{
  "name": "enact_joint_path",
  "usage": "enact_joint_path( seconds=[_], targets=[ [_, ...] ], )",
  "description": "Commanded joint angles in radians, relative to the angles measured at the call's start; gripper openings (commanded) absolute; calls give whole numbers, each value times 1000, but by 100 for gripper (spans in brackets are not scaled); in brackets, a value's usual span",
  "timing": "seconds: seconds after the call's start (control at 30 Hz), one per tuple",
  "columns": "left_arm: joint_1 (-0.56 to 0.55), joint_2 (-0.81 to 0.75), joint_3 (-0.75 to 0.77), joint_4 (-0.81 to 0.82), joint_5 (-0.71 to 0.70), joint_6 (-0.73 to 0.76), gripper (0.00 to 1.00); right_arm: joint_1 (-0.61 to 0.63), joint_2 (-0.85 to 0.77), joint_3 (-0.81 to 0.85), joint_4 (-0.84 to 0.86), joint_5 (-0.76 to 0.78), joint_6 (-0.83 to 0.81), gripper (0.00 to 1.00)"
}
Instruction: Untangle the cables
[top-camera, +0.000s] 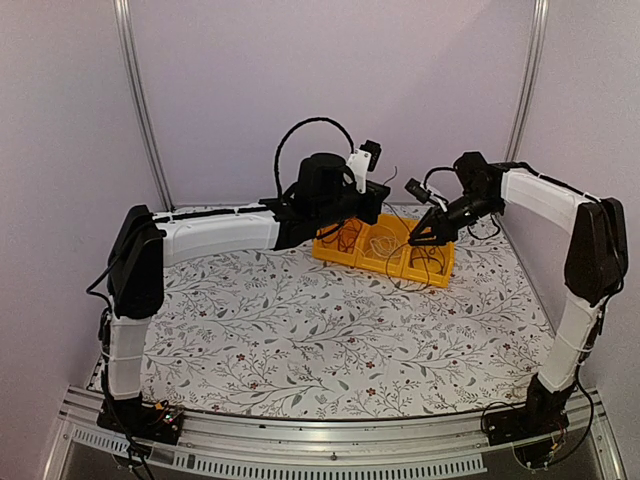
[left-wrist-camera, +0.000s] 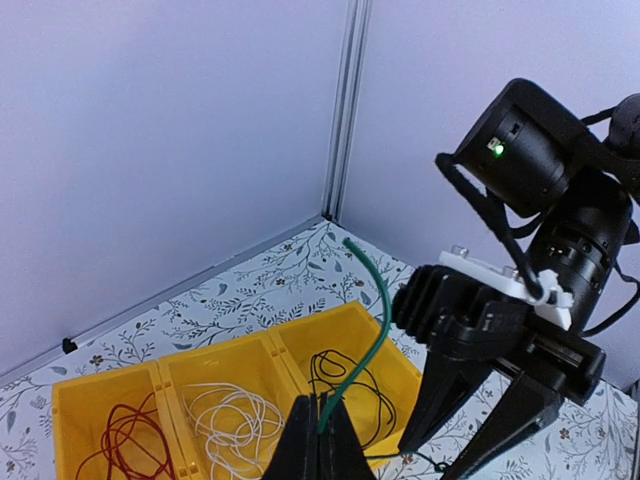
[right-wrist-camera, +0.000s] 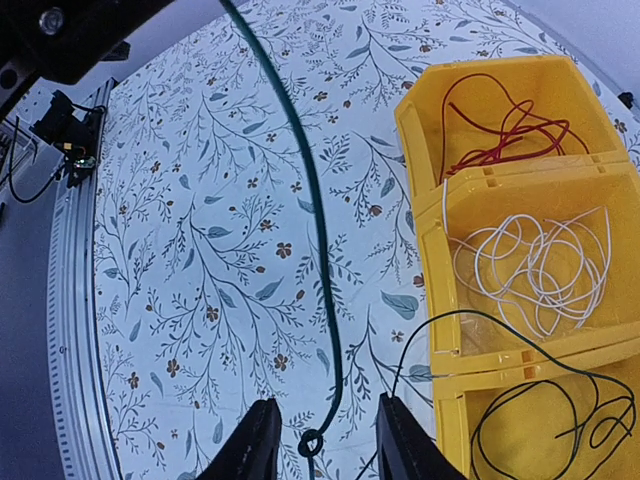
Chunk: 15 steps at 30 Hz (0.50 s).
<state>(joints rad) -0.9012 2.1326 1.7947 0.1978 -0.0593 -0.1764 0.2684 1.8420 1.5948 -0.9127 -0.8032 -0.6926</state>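
left wrist alone: green cable (left-wrist-camera: 385, 300) pinched

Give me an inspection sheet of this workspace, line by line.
Surface: floral-patterned table, flat.
Job's things: red cable, white cable and black cable lie in separate compartments of the yellow bin; green cable is out of the bin, held in the air.
Clutter: nothing seen.
Grippers: left gripper shut on the green cable; right gripper open, the green cable's knot between its jaws.
Cables: black hose loops above the left arm.
Surroundings: pale walls; metal rail at the near edge.
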Motion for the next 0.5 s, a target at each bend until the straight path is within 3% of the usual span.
enact_joint_path(
  seconds=[0.0,0.17,0.23,0.33,0.47],
  targets=[
    [2,-11,18,26,12,3,0,6,29,-9,24,15,19,30],
    [2,-16,17,25,11,10,0,6,34,17,32,23,36,0],
    [2,-19,18,14,10,20,2,6,30,44,17,39,32,0],
    [2,-40,5,-11,-17,27,23,-2,17,94,-20,83,1,0],
    [2,-119,-84,-9,-69,35,35,-56,-12,156,-44,156,-45,0]
  ],
)
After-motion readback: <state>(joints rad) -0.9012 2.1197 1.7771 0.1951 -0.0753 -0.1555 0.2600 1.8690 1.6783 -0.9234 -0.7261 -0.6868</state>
